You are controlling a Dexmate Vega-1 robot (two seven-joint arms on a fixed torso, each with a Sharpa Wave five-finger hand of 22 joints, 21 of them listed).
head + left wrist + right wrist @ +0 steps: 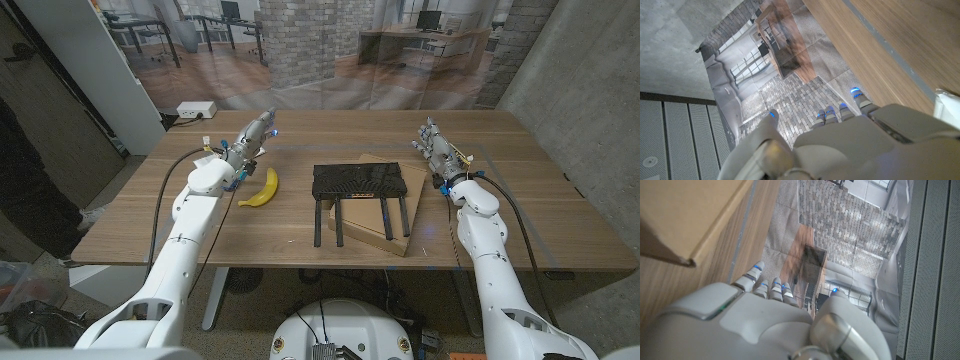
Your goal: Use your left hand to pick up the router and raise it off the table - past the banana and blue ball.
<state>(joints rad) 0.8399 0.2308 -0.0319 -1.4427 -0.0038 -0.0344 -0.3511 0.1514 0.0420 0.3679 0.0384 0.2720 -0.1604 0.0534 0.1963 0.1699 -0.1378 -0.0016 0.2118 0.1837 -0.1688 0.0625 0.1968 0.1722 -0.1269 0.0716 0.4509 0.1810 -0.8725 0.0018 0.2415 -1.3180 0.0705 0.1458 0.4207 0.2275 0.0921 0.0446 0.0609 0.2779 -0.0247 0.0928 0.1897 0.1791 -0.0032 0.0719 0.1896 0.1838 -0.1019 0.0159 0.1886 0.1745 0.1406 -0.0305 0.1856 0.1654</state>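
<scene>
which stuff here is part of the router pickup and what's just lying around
Part of the job: router, left hand, banana beside that hand as a landmark to pass.

Just lying about: cardboard box under the router, white device at the table's far edge, right hand, empty.

One black router on the table, and it's carrying four antennas, all pointing toward the near edge. One banana, yellow, lying on its own. One cardboard box under the router, with a corner of it in the right wrist view too. One wooden table. Two robot hands up there: one left hand, one right hand. One white device at the far left corner.
</scene>
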